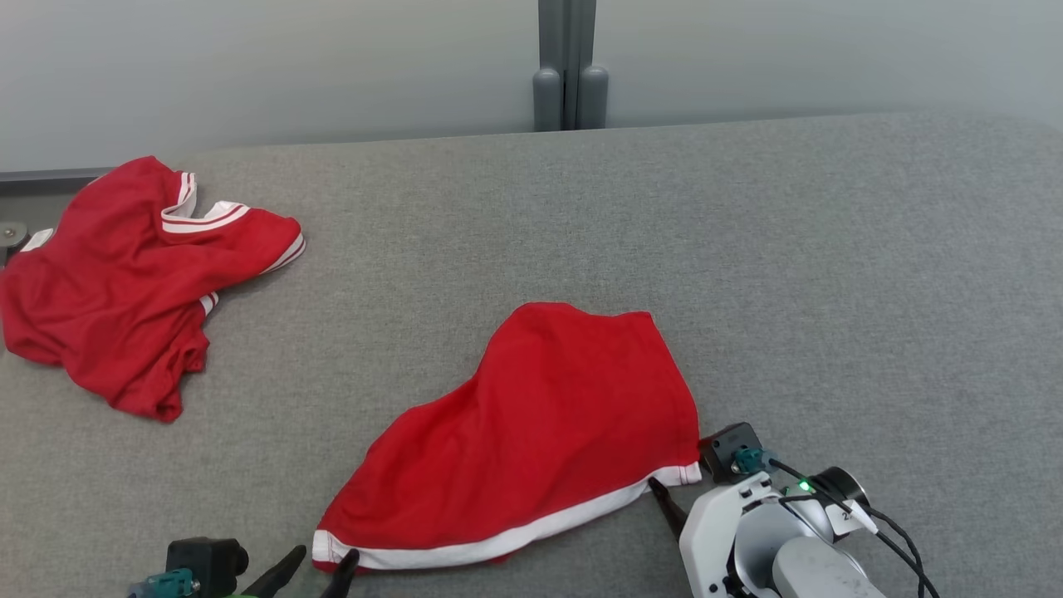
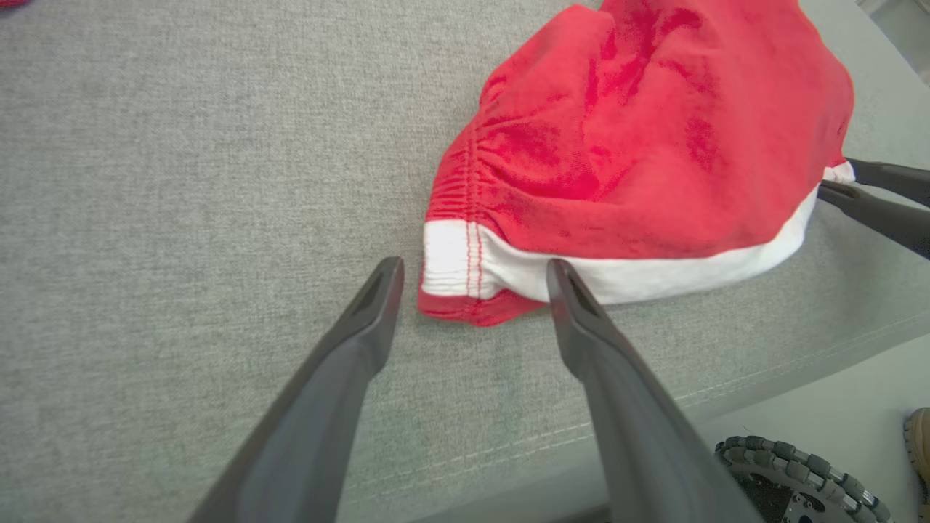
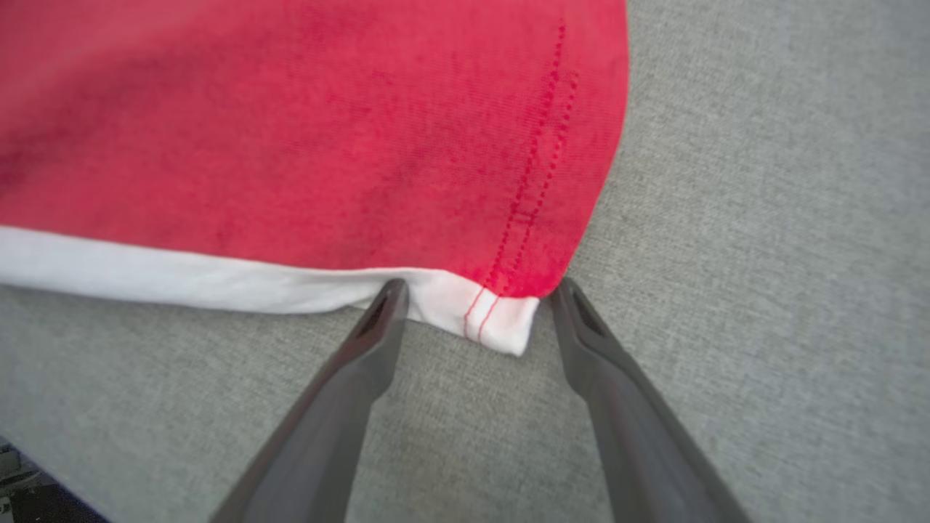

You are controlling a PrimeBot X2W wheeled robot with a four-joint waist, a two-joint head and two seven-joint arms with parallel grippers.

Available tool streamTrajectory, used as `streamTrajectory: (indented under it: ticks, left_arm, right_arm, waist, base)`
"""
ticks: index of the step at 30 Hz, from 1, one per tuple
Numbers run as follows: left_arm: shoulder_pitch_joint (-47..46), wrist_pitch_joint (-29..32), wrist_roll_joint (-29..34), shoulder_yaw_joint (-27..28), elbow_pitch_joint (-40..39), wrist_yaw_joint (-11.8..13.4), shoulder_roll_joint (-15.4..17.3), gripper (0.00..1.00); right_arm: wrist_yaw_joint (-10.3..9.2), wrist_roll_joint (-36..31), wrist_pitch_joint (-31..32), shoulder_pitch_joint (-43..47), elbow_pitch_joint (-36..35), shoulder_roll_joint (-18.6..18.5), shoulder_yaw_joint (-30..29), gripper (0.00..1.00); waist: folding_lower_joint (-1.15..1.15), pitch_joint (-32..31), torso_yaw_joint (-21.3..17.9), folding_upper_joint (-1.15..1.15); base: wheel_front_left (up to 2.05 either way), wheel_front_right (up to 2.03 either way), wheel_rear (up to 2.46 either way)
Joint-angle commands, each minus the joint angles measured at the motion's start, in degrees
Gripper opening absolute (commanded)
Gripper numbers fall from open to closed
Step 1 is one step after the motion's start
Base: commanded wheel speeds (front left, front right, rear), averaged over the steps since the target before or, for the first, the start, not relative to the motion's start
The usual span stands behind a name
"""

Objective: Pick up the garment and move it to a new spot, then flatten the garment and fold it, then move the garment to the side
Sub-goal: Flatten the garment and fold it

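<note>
Now: both arms sit at the near hem of the red garment (image 1: pixel 540 399). We judge this as the grasp step, pre-lift.
Garment: lies mid-table on the grey table cover (image 1: pixel 789 249), with its white hem band (image 1: pixel 515 538) toward the robot and near the front edge.
Left side: the left gripper (image 2: pixel 474 272) has its fingers apart, straddling the gathered hem corner. Nothing is clamped.
Right side: the right gripper (image 3: pixel 479 290) also has its fingers apart, with the other hem corner just between the tips.
Risk 1: the tips ride low, so we may pinch the table cover along w/ the hem.
Risk 2: the right corner barely reaches in, so it could slip out on closing and leave a one-sided lift.
Risk 3: a jaw may catch only the top layer, so the cloth sags and bunches, making it harder to flatten.
Risk 4: the hem is close to the table edge, so a pull toward us could drag it off.
Risk 5: the second red garment (image 1: pixel 124 274) is far left, so we avoid picking a new spot that overlaps it.
</note>
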Motion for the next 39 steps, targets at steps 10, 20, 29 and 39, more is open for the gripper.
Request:
streamTrajectory:
  ticks: [10,20,29,39]
  left_arm:
    - [-3.87,-1.21,-4.27,-3.55,4.7,-0.17,1.31,0.61]
    - [-4.97,-4.25,-11.84,-10.0,-0.39,-0.17,5.33,0.0]
    - [-1.03,-5.7,-22.16,-5.54,-28.79,-0.17,14.06,0.0]
    - [-10.82,-1.52,-30.81,5.12,-50.92,0.17,22.16,0.0]
  right_arm:
    - [-0.06,1.54,0.05,-0.68,1.66,0.14,1.52,0.42]
    - [-0.07,12.12,-1.49,-0.04,-3.52,-1.88,3.16,0.0]
    - [-0.04,32.12,5.53,8.1,-36.37,-9.59,-5.93,0.0]
    - [-0.02,43.32,16.42,1.0,-62.34,-10.01,-22.76,0.0]
  waist:
    - [0.0,0.81,-0.48,0.0]
    - [0.0,-0.59,-1.28,0.0]
    - [0.0,-0.75,-3.5,0.0]
    - [0.0,4.57,-7.65,0.0]
  base:
    - [0.0,0.0,0.0]
    - [0.0,0.0,0.0]
    - [0.0,0.0,0.0]
    - [0.0,0.0,0.0]
